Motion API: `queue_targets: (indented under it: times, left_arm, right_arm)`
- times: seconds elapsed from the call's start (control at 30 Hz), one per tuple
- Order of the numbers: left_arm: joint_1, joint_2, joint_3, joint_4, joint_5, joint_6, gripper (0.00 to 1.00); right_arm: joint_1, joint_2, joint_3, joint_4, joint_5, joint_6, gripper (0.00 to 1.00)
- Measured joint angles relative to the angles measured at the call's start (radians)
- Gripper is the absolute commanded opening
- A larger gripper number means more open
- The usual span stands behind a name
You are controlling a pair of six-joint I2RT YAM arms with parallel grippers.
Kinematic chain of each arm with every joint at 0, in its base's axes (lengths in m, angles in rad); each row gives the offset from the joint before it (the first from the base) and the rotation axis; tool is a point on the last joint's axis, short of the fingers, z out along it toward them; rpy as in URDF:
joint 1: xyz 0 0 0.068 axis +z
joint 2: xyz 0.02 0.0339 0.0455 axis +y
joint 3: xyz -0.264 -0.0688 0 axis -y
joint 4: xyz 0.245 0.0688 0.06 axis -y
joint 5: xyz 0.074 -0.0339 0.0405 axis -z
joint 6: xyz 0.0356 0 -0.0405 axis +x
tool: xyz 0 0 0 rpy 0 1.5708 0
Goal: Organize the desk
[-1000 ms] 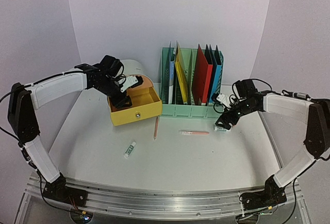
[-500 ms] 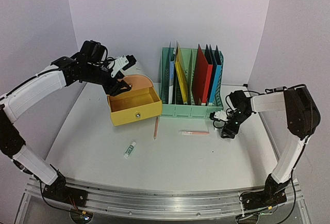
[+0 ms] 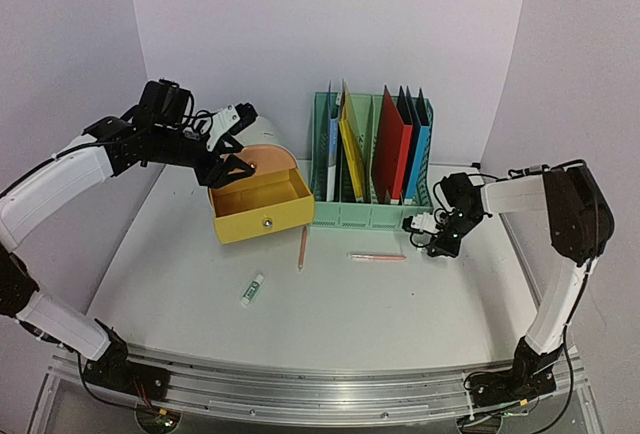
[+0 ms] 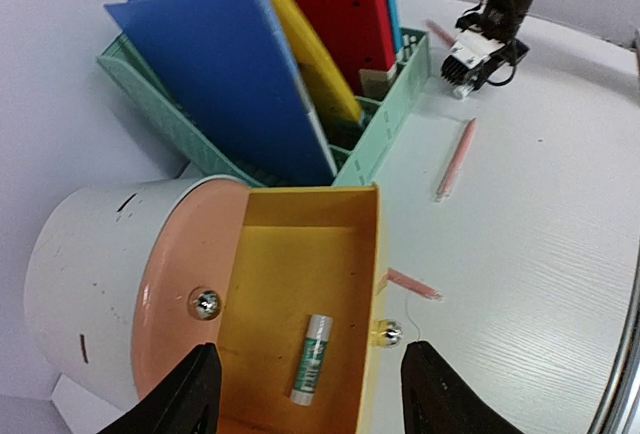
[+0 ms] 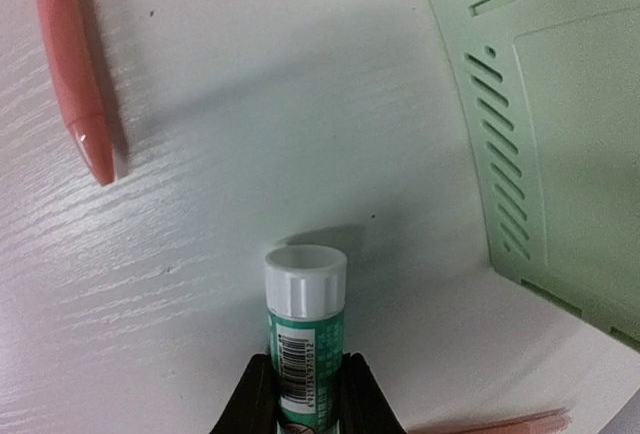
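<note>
On the white desk (image 3: pixel 350 304), my right gripper (image 3: pixel 438 240) sits low beside the rack's front right corner. In the right wrist view, the right gripper (image 5: pixel 305 386) is shut on a green-and-white glue stick (image 5: pixel 305 306) that rests against the desk. My left gripper (image 3: pixel 240 140) hangs open over the pulled-out yellow drawer (image 3: pixel 262 206). In the left wrist view, the left gripper (image 4: pixel 308 354) holds nothing, and a second glue stick (image 4: pixel 312 359) lies inside the drawer (image 4: pixel 300 284). A third glue stick (image 3: pixel 251 290) lies loose on the desk.
A mint-green file rack (image 3: pixel 370 159) with coloured folders stands at the back centre. The round white drawer unit (image 3: pixel 262 134) is to its left. Three pink pens lie on the desk: one (image 3: pixel 301 247) below the drawer, another left of the right gripper, the third close by that gripper.
The right gripper has dropped to the desk by the rack and shut on a glue stick. The left gripper has lifted up and back from the yellow drawer, still open.
</note>
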Motion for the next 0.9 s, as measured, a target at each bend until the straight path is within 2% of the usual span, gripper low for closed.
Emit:
queue_targets:
  times: [0.1,0.2,0.33,0.37,0.47,0.6,0.73,0.9]
  left_arm:
    - [0.0,-0.07,-0.078,0.048,0.112,0.0,0.62]
    - [0.0,-0.149,-0.161,0.115,0.272,-0.021,0.65]
    - [-0.004,-0.194,-0.228,0.229,0.457,-0.098,0.71]
    - [-0.008,-0.195,-0.241,0.26,0.488,-0.124,0.72]
    - [-0.035,-0.182,-0.274,0.353,0.536,-0.212,0.74]
    - [-0.089,-0.133,-0.279,0.511,0.556,-0.35,0.76]
    - [-0.119,-0.079,-0.27,0.728,0.568,-0.497,0.78]
    - [-0.197,0.016,-0.17,0.952,0.609,-0.591,0.77]
  right_arm:
    - [0.0,-0.031,-0.012,-0.057,-0.01,0.007,0.0]
    - [0.0,-0.142,-0.012,-0.145,-0.062,0.044,0.0]
    - [0.002,-0.364,0.057,-0.161,-0.26,0.15,0.0]
    - [0.004,-0.414,0.077,-0.131,-0.315,0.198,0.0]
    - [0.025,-0.577,0.077,0.124,-0.503,0.425,0.0]
    - [0.122,-0.696,0.04,0.434,-0.619,0.64,0.0]
    - [0.258,-0.679,0.04,0.563,-0.611,0.715,0.0]
    - [0.355,-0.622,0.053,0.599,-0.576,0.731,0.0]
